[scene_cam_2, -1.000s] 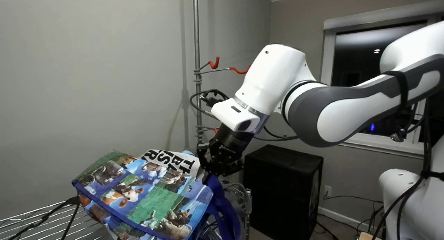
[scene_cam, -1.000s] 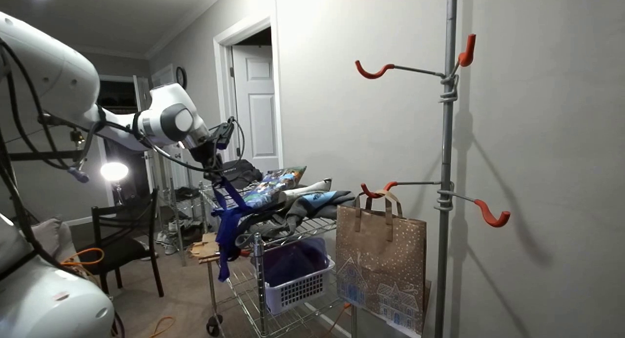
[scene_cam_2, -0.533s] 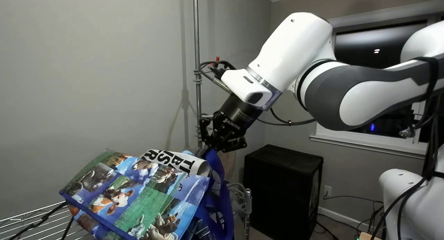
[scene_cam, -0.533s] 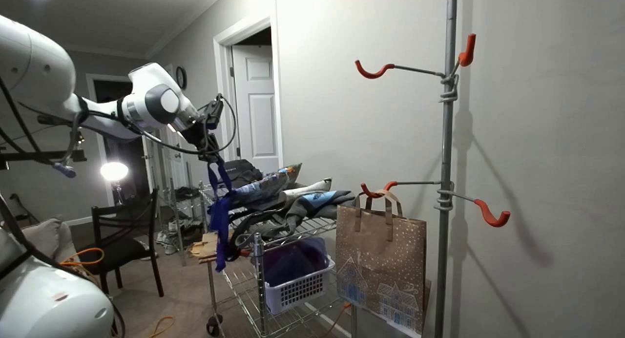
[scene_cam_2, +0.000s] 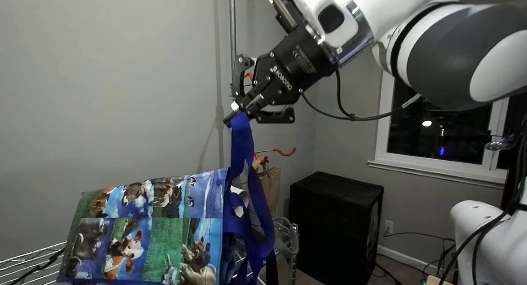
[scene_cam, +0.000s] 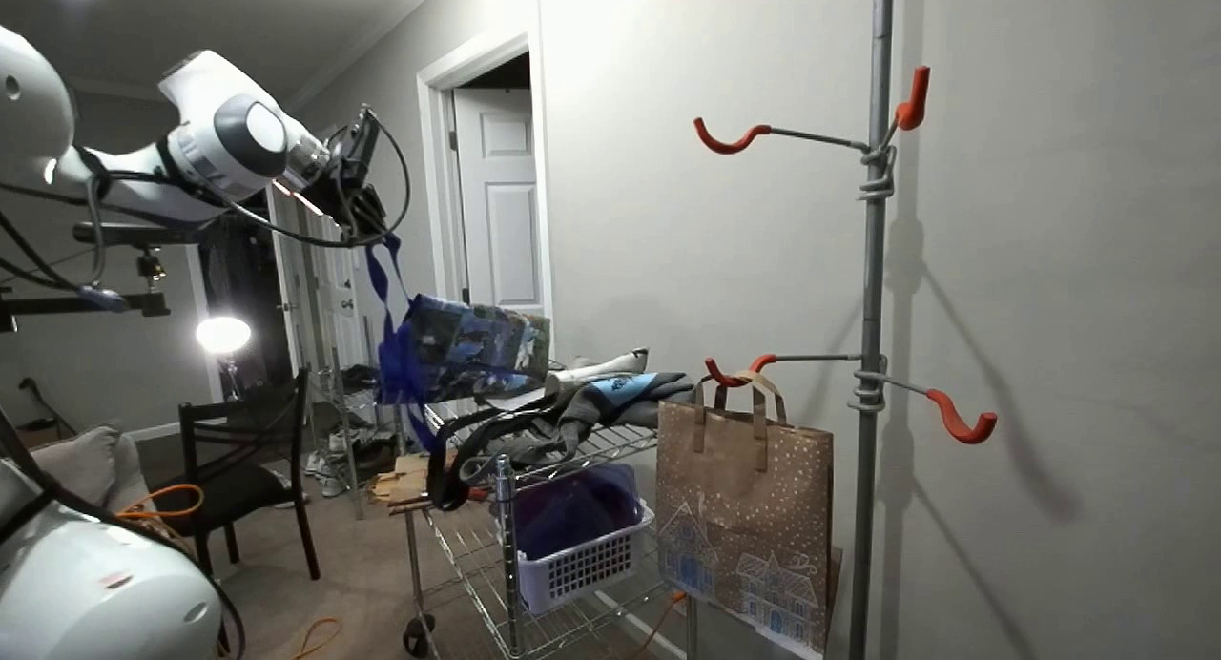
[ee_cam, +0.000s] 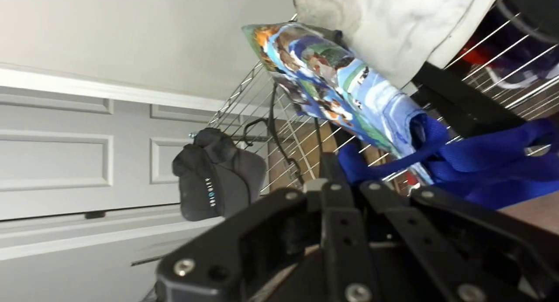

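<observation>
Blue strap [scene_cam_2: 241,143] clamped btwn jaws, gripped pt hidden.

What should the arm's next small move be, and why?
Probably a slight lift with jaws shut: the gripper pinches the blue strap, and the cow-print bag slants from it, low over the wire shelf. I can't tell whether the bag's underside touches the shelf, so a little extra height seems safer before any sideways motion.

In an exterior view, the wire rack [scene_cam: 620,439] carries a white cloth [scene_cam: 601,370] and grey bundle [scene_cam: 577,422] towards four o'clock, a white basket [scene_cam: 536,588] at five.
</observation>
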